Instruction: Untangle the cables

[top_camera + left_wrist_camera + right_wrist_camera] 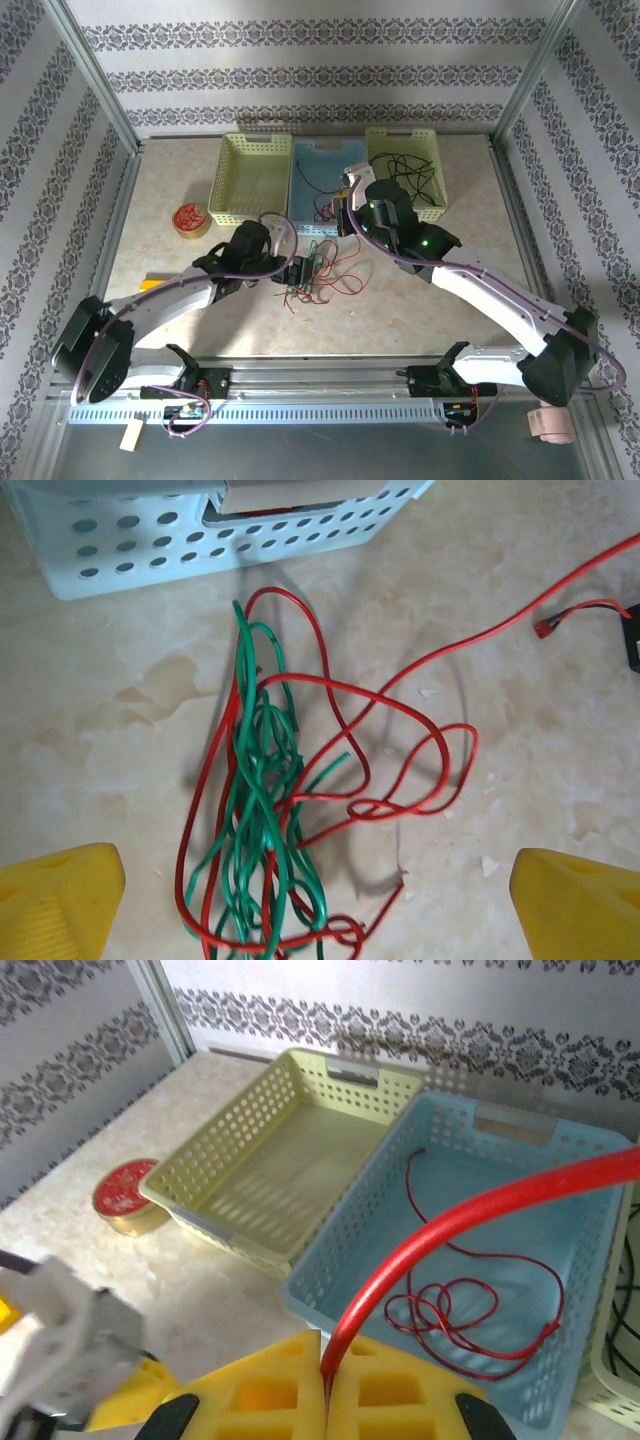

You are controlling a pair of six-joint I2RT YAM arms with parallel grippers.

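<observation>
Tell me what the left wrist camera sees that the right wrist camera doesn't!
Left wrist, not right wrist: the green cables tangled with red cables on the table. Right wrist, not left wrist: the yellow basket, the round red tin, and the right gripper shut on one red cable. Both: the blue basket and red cables.
</observation>
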